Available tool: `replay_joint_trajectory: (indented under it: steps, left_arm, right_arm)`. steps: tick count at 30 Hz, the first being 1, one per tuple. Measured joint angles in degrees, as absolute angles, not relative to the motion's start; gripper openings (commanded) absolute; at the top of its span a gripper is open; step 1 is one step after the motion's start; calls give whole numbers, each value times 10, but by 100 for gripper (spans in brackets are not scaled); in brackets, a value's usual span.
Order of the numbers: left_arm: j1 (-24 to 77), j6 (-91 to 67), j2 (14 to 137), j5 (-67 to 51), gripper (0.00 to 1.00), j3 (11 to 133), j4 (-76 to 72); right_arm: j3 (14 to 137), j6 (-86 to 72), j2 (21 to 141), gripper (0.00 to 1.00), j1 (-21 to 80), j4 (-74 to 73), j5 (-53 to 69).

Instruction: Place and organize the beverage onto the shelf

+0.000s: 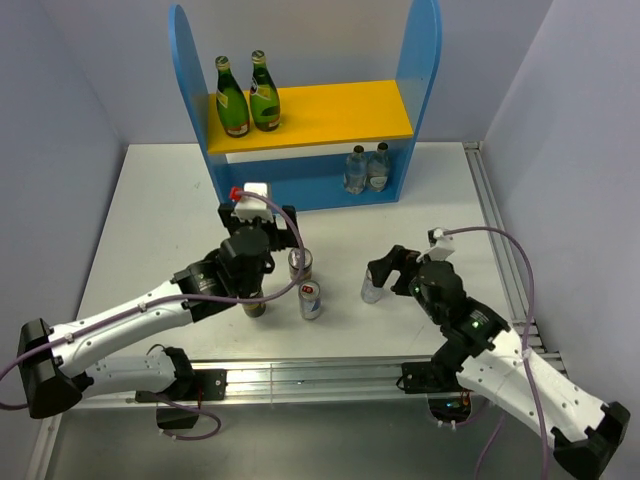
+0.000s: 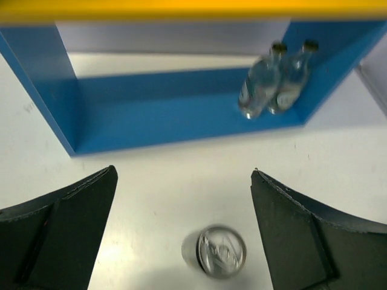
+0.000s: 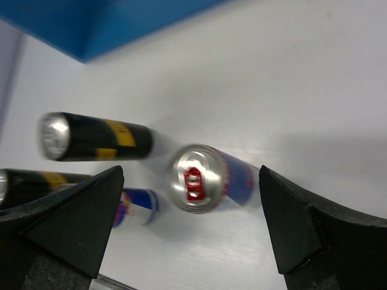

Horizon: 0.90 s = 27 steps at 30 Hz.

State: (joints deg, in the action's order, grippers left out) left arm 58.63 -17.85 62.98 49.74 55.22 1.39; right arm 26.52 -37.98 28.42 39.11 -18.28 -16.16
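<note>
The shelf (image 1: pixel 190 80) stands at the back, with two green bottles (image 1: pixel 248 95) on its yellow board (image 1: pixel 340 112) and two clear bottles (image 1: pixel 366 168) on the lower level. Several cans stand at the table's front. My left gripper (image 1: pixel 283 240) is open and empty; in the left wrist view (image 2: pixel 182 171) a can's silver top (image 2: pixel 214 252) lies below, between the fingers. My right gripper (image 1: pixel 392 272) is open; in the right wrist view (image 3: pixel 190 170) a blue Red Bull can (image 3: pixel 205 178) stands between the fingers, untouched.
A black-and-yellow can (image 1: pixel 300 263), a Red Bull can (image 1: pixel 311 298) and a dark can (image 1: pixel 254 305) cluster under my left arm. The can by my right gripper (image 1: pixel 373 290) stands apart. A rail (image 1: pixel 300 375) runs along the near edge.
</note>
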Motion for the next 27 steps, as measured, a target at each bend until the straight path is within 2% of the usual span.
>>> replay_joint_trajectory:
  steps: [8,21,23,26,27]
  left_arm:
    - [675,-266,594,505,99,512,72]
    - [797,-374,569,550,98,434,100]
    - [815,-390,574,562,98,425,104]
    - [835,-411,581,572,98,418,106]
    - [838,-415,584,574,98,417,107]
  right_arm:
    - [277,-458,376,100,473,-263,-268]
    - [270,-479,483,99,490,-193,-320]
    - [270,-479,498,95,490,-178,-326]
    - [270,-480,522,77,490,-156,-335]
    - [270,-481,529,61,490,-148,-337]
